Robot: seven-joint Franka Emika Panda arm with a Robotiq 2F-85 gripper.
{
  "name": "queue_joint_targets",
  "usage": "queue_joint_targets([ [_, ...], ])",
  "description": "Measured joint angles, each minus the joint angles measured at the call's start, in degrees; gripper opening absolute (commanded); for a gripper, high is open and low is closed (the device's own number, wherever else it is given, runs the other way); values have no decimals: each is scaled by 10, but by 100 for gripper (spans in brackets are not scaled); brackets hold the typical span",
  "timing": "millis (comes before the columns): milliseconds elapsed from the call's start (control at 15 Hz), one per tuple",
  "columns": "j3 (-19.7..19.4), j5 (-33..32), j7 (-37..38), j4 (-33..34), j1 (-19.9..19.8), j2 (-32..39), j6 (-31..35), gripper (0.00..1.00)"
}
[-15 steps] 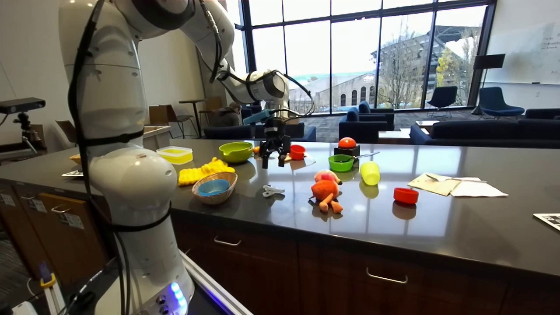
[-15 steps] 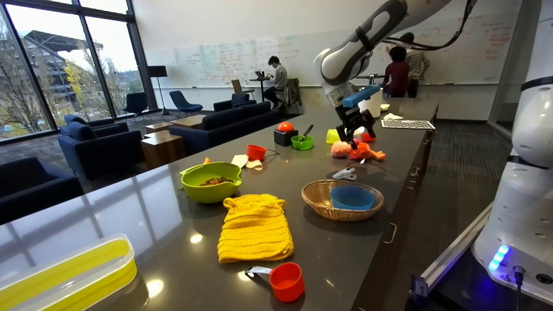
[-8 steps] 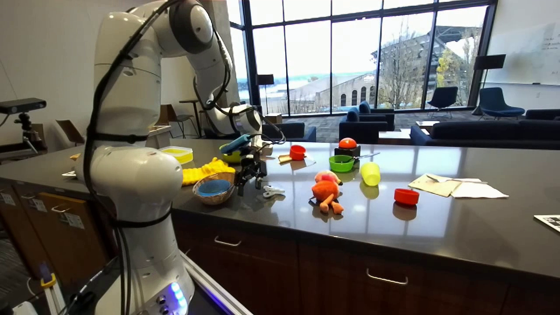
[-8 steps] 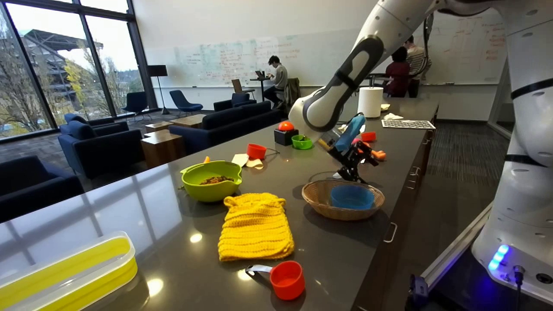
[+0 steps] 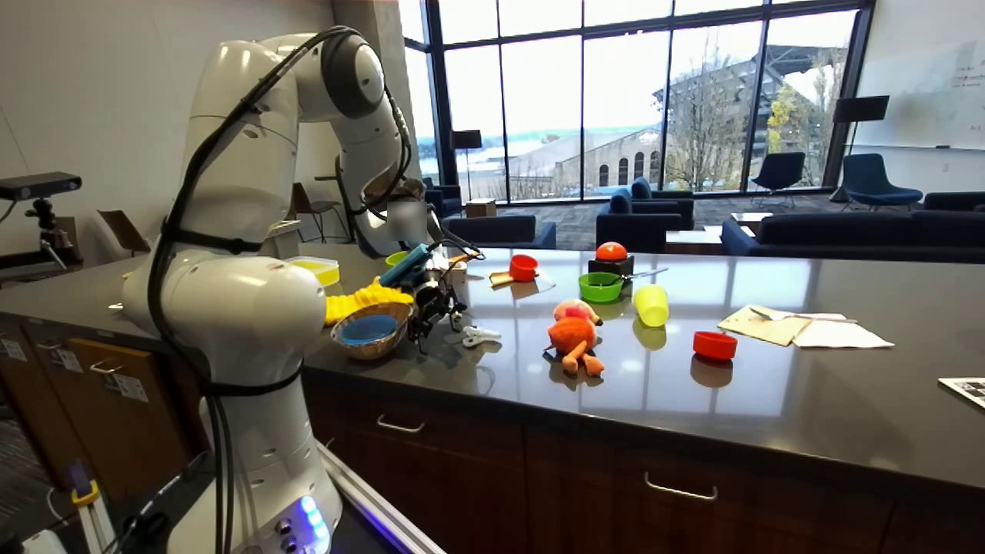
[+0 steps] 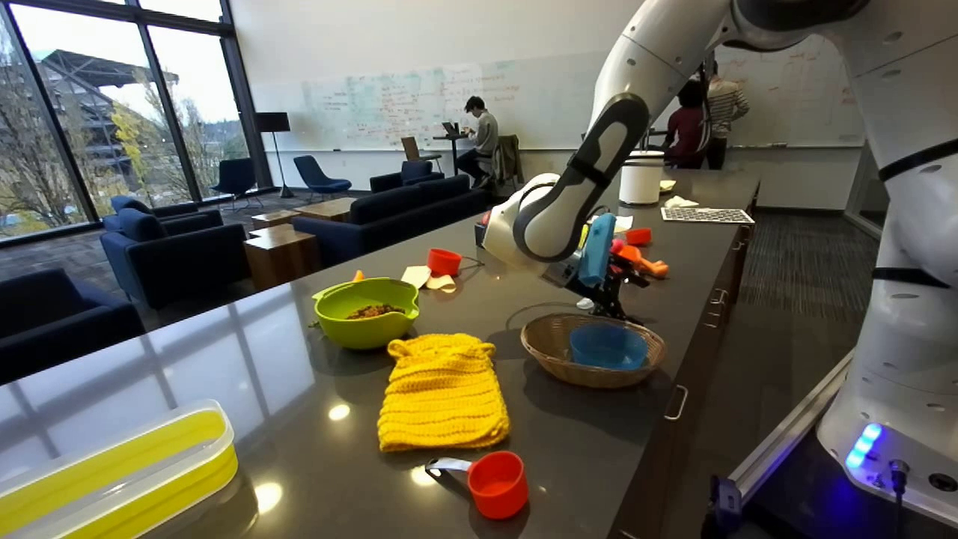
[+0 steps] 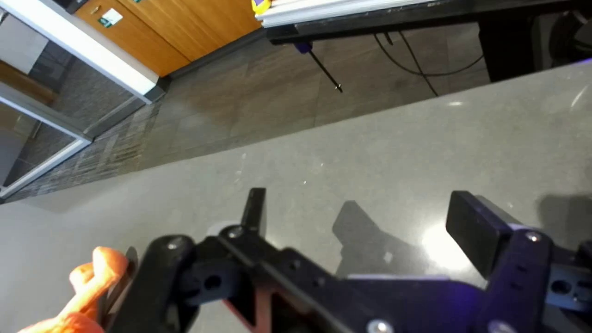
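Your fingers (image 7: 476, 233) stand wide apart just beside the basket (image 6: 584, 376), which sits near the edge of the table (image 6: 572, 442). It is shallow, rounded, tan and woven, with a blue bowl (image 6: 608, 346) inside; a white clip (image 5: 480, 336) lies nearby.

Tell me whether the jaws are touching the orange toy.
Apart. In an exterior view, a stretch of counter shows plainly between the jaws and the toy, with the clip lying in that gap.

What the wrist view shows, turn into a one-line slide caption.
Wrist view: open claw over the gray countertop, with an orange plush toy partly in frame at lower left.
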Motion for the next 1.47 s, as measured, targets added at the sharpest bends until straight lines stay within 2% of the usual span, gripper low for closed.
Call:
queue_joint_targets([
  [267, 7, -33, 38, -52, 7, -44, 91, 100],
  [533, 17, -75, 109, -126, 13, -111, 173, 100],
  [1067, 24, -144, 217, -222, 0, -263, 298, 100],
  [1200, 31, -145, 208, -250, -1, -294, 342, 100],
  [1467, 45, -101, 111, -286, -1, -316, 393, 100],
])
